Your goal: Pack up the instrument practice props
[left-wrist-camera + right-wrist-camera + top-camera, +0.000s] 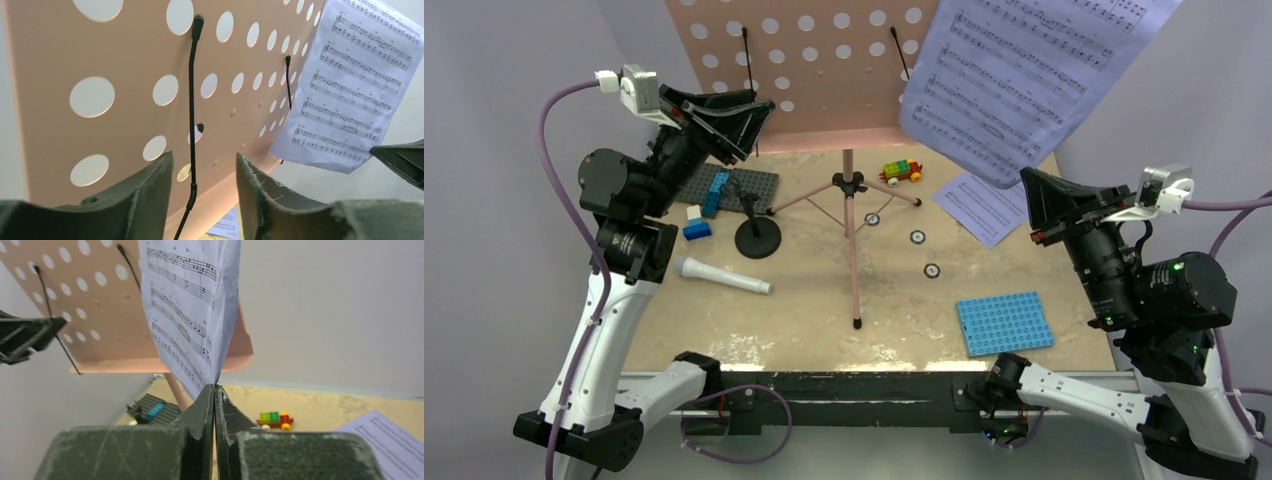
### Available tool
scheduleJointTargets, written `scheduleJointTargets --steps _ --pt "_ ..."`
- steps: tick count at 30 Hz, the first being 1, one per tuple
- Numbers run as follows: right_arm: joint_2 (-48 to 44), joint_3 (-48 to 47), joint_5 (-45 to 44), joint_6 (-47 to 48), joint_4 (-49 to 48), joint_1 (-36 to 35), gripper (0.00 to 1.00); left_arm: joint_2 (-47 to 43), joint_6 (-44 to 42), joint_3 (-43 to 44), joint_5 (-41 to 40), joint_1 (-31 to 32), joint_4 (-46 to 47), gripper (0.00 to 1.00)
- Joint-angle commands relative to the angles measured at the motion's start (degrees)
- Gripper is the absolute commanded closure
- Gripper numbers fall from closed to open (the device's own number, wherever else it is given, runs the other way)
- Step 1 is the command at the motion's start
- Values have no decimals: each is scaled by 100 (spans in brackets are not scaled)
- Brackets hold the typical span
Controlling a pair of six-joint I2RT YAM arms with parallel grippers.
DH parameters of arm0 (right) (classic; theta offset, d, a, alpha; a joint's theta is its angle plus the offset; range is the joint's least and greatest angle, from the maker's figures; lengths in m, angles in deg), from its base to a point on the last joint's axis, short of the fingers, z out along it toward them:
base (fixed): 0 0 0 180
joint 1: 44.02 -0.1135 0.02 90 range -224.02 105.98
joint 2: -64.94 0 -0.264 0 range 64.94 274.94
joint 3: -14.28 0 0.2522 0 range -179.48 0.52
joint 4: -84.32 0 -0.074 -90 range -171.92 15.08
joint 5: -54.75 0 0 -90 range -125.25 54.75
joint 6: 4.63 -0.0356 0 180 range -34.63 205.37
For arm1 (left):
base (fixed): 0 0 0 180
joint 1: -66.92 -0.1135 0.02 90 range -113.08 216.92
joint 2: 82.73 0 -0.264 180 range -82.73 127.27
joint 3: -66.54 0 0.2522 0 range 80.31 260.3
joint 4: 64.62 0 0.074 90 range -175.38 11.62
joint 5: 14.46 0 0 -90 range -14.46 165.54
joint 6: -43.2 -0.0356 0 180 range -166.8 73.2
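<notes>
The pink music stand point(849, 215) stands mid-table, its hole-dotted desk point(804, 70) at the top. My right gripper point(214, 389) is shut on the lower corner of a lavender sheet-music page point(1024, 70), held up in the air off the desk's right side; it also shows in the right wrist view point(187, 310). A second page point(986, 208) lies flat on the table. My left gripper point(204, 159) is open and empty, raised at the desk's lower left edge point(125, 75), around a black page-holder wire point(191, 125). The grey-white microphone point(721, 275) and the black mic stand point(757, 235) sit left of the tripod.
A grey studded plate point(734, 187) with blue bricks point(714, 193) lies back left. A blue studded plate point(1004, 323) lies front right. A small brick car point(901, 171) sits behind the tripod. Three small round discs point(917, 237) lie right of the tripod legs.
</notes>
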Motion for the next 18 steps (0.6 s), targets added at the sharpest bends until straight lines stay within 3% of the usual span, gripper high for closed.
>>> scheduleJointTargets --steps 1,10,18 --pt "-332 174 -678 408 364 13 100 -210 231 -241 33 16 505 42" --pt "-1363 828 -1759 607 632 12 100 -914 360 -874 -76 16 398 2" --pt "-2087 1175 -2467 -18 1651 10 100 -1887 339 -1800 -494 16 22 0"
